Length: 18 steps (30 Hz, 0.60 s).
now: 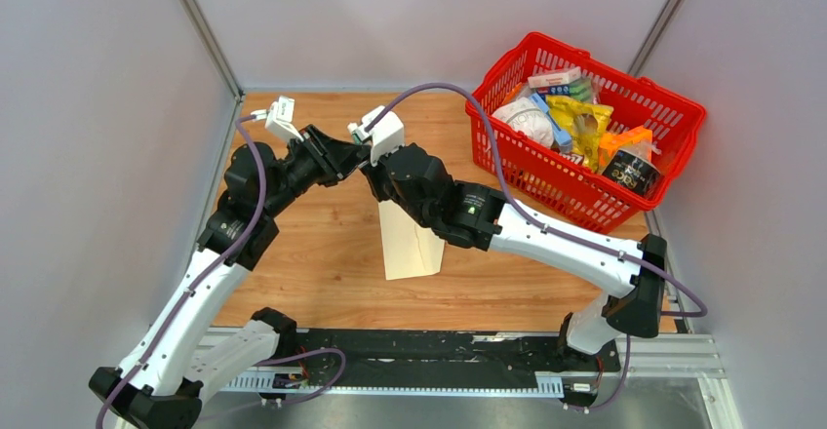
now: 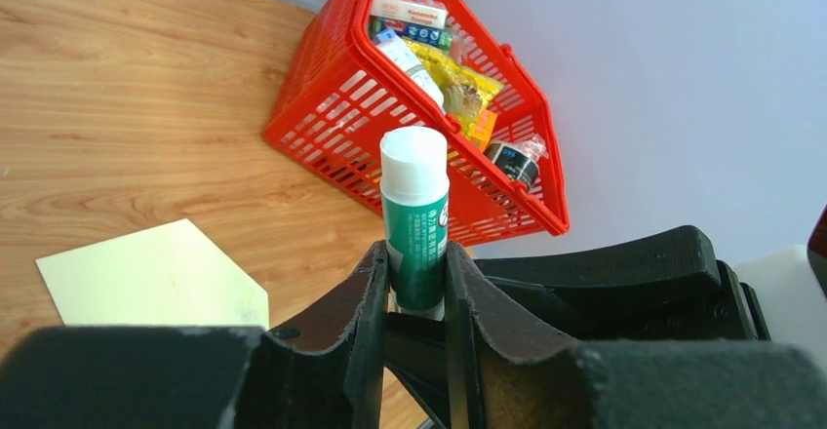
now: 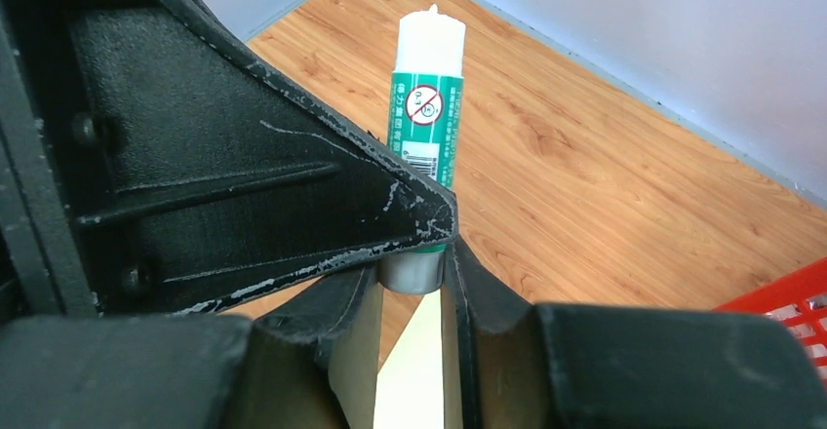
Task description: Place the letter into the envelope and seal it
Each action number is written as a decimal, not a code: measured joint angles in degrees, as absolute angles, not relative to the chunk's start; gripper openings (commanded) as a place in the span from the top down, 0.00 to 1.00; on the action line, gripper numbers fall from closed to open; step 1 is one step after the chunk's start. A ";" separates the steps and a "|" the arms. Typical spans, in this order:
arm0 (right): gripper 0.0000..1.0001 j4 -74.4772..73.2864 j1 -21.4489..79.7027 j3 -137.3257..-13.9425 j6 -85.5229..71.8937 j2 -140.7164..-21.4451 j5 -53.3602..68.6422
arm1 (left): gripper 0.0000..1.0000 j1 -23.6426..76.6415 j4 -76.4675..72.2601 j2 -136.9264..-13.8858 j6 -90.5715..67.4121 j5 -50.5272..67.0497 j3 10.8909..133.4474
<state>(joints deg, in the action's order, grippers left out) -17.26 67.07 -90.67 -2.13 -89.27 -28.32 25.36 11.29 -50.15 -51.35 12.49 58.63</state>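
The envelope (image 1: pixel 410 244) lies flat on the table (image 1: pixel 312 253), about midway between its left and right edges and somewhat nearer the near edge. Its far end is hidden under the right arm. In the left wrist view one end of it comes to a blunt point.

Both arms meet above the envelope's far end, each with a hold on one glue stick (image 2: pixel 417 244), which has a green body and a white top. The left fingers (image 2: pixel 366 302) press against both sides of the green body low down, and no gap shows between them and the stick. The right fingers (image 3: pixel 483 297) pinch the grey base of the stick, right under the left fingers. The strip of envelope seen between the right fingers lies below them and apart from them.

A red basket (image 1: pixel 575 205) full of packets stands at the far right corner of the table, well apart from the envelope.
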 measured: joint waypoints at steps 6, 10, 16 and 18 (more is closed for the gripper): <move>1.00 -17.12 67.07 -90.67 -2.07 -89.25 -27.14 | 0.59 25.36 11.42 -50.39 -50.61 11.86 58.65; 1.00 -17.21 67.07 -90.67 -2.15 -89.25 -25.89 | 0.60 25.36 11.27 -50.85 -50.46 11.42 58.65; 1.00 -17.37 67.07 -90.67 -3.05 -89.27 -24.80 | 0.91 25.41 10.37 -51.24 -50.46 11.44 58.65; 1.00 -17.47 67.07 -90.70 -3.42 -89.27 -24.82 | 1.00 25.52 10.00 -51.24 -50.72 11.49 58.67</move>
<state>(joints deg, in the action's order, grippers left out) -17.47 67.07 -90.70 -3.42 -89.27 -24.82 25.52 10.00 -51.24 -50.72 11.49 58.67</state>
